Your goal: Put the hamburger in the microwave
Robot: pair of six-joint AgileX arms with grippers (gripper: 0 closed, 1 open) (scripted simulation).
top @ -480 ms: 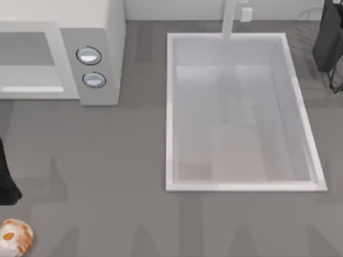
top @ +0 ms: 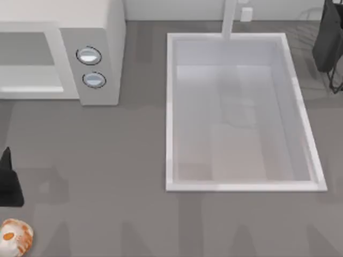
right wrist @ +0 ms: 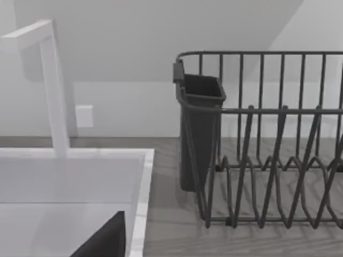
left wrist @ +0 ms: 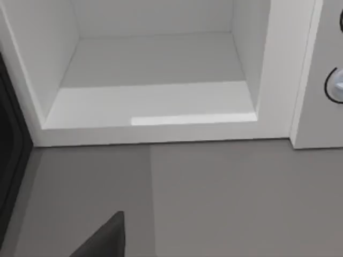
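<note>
The hamburger (top: 15,237), a cream-white lump with orange-brown patches, lies on the grey counter at the front left corner of the top view. Just behind it, at the left edge, is the black body of my left gripper (top: 9,184), apart from the hamburger. The microwave (top: 110,32) stands at the back left with its grey cavity (left wrist: 155,69) open toward the counter. The left wrist view looks into that cavity, with one dark fingertip (left wrist: 104,241) at the frame's edge. One dark fingertip (right wrist: 104,241) of my right gripper shows in front of the sink's right side in the right wrist view.
A white sink basin (top: 171,118) with a faucet (top: 229,19) takes up the middle and right of the table. A dark wire dish rack (right wrist: 268,160) with a cup holder (top: 327,37) stands at the back right. A dark panel (left wrist: 10,155) flanks the cavity.
My left gripper has shifted a little rightward and toward the table's front, nearer the hamburger. The hamburger has not moved.
</note>
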